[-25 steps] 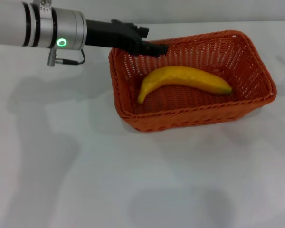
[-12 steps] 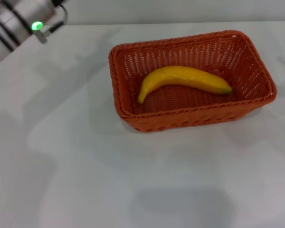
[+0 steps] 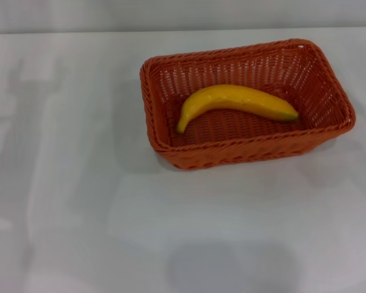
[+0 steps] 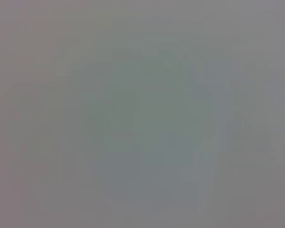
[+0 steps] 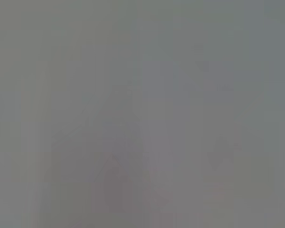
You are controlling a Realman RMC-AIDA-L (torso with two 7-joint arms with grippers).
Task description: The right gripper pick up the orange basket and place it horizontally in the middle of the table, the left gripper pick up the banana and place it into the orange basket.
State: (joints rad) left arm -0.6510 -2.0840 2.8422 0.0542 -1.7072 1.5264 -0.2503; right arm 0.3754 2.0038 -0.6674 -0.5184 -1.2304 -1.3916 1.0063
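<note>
across the head view from left to right, the left side of the white counter [image 3: 67,201] carries nothing but soft grey shadows. no arm is in sight there: the left gripper is out of every view, so how its fingers stand cannot be told. the left wrist view gives only a flat grey blur with nothing to pick out.

toward the middle and right sits the orange basket [image 3: 244,152], resting flat on its base with its long side running across the counter, open mouth up. that sideways lie fits the horizontal placing the task asks for, though it sits a little right of and beyond the counter's centre as seen here.

inside it lies the 1 banana [image 3: 235,101], stretched along the basket's length on the woven floor, its stem end near the left wall and its dark tip toward the right wall. lying low inside the walls, it looks settled and unlikely to roll out.

further right, the right gripper is likewise out of view, fingers open. both steps look done.
</note>
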